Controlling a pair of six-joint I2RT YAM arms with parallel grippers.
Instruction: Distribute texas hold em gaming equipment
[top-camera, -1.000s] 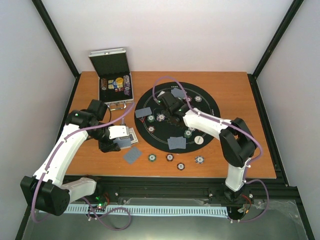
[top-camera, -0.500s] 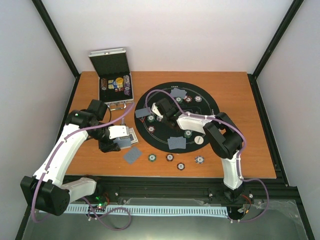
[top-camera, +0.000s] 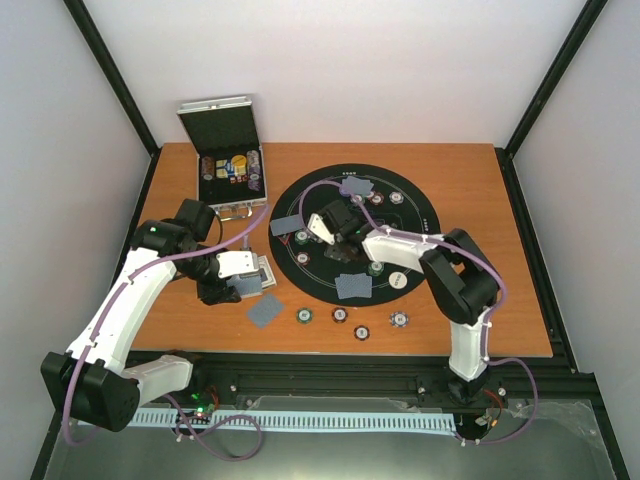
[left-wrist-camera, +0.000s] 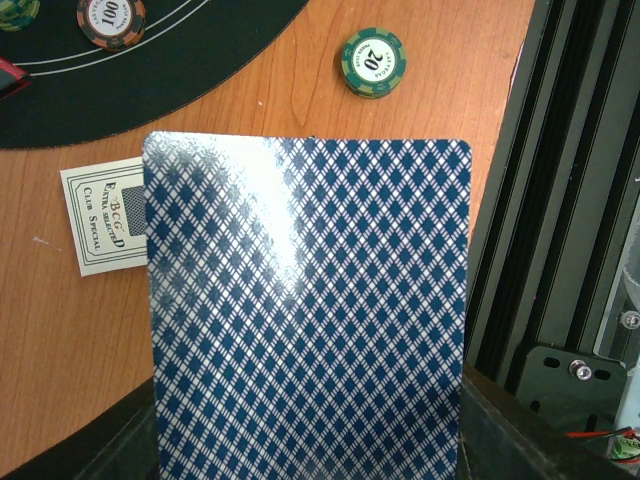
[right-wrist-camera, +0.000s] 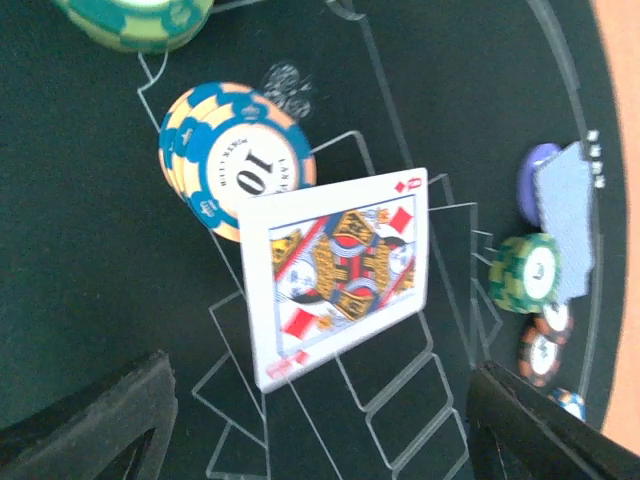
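In the right wrist view a face-up diamond court card (right-wrist-camera: 335, 275) shows blurred over the black mat (right-wrist-camera: 90, 250), free of both fingers. My right gripper (right-wrist-camera: 320, 430) stands open around it, above the mat's left-centre (top-camera: 328, 228). A blue-and-orange chip stack (right-wrist-camera: 240, 165) sits just beyond the card. My left gripper (top-camera: 240, 280) hangs over the wood left of the mat, shut on blue-backed playing cards (left-wrist-camera: 305, 310) that hide its fingers. Face-down cards (top-camera: 353, 286) and chips (top-camera: 304, 316) lie on the mat and the wood.
The silver case (top-camera: 228, 160) stands open at the back left with chips inside. A white printed card (left-wrist-camera: 105, 215) lies on the wood beside the held cards. A green chip (left-wrist-camera: 373, 62) is near the table's front rail (left-wrist-camera: 560, 200). A purple disc (right-wrist-camera: 535, 175) sits on the mat.
My right gripper has opened and let go of the face-up card over the mat, after moving down toward the mat. The left arm has not moved.
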